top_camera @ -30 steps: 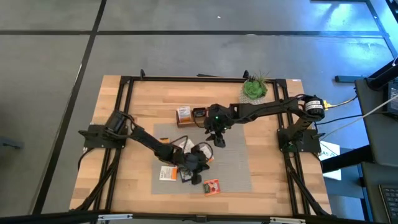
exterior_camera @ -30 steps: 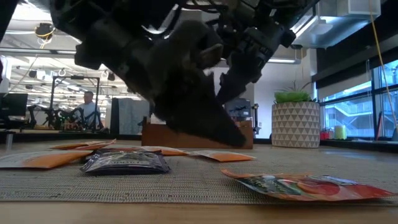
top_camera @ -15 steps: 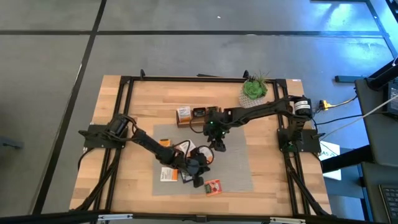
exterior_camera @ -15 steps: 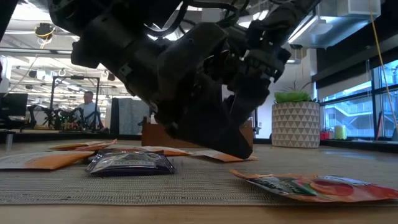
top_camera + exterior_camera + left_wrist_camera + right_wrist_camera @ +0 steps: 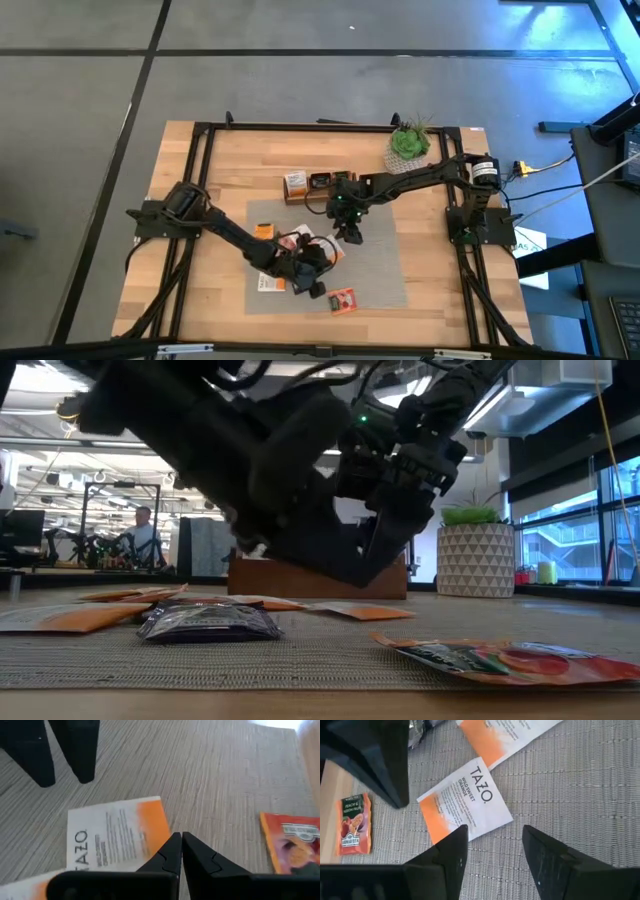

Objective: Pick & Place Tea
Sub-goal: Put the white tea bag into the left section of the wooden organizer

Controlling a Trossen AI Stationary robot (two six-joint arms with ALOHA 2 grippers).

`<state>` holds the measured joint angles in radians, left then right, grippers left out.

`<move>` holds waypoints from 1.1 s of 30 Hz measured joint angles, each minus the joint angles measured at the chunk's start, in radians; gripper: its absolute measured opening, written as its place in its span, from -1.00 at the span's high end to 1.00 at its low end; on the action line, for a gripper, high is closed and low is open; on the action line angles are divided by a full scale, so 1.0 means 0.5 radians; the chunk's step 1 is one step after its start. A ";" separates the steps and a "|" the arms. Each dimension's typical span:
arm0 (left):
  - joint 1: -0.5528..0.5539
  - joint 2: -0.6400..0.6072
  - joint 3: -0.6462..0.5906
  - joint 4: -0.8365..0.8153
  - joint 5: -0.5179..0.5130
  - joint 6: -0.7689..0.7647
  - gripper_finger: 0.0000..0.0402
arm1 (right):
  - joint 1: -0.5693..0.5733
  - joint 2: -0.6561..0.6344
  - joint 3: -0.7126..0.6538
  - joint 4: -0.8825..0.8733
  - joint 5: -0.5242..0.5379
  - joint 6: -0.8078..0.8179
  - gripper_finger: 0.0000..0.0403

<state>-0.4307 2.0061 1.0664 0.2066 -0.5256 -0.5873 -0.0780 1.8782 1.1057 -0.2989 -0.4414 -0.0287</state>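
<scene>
white/orange sachet (image 5: 465, 802), grey woven mat (image 5: 580, 785)

Left arm (image 5: 240, 238) crowds sachets (image 5: 300, 240) — mat (image 5: 385, 265) rightward free.

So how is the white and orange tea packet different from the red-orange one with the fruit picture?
The white and orange flat paper tea sachet is mostly white with an orange band and plain print; the red-orange fruit-picture sachet is coloured all over. The white and orange one lies in the middle of the grey woven mat, right ahead of the open right gripper; the red-orange one lies at the mat's edge. Both lie flat and unheld.
</scene>
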 joint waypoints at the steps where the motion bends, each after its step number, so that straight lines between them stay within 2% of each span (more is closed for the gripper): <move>1: -0.007 -0.005 0.000 -0.008 0.001 -0.021 0.95 | 0.000 0.000 0.000 0.004 0.001 -0.001 0.05; 5: -0.018 0.012 0.001 -0.007 0.046 -0.062 0.94 | 0.000 0.000 0.000 0.046 0.005 -0.002 0.05; 15: -0.008 0.073 0.001 0.040 0.004 -0.045 0.96 | 0.000 -0.001 0.000 0.116 -0.006 0.038 0.05; 24: 0.019 0.135 0.002 0.089 0.095 -0.092 0.96 | 0.003 0.003 0.000 0.144 -0.027 0.103 0.05; 33: 0.019 0.135 0.003 0.080 0.110 -0.092 0.94 | 0.003 0.114 0.001 0.181 -0.143 0.462 0.05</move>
<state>-0.4211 2.0735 1.0679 0.2466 -0.4705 -0.6331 -0.0765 1.9352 1.1061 -0.2084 -0.5129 0.2025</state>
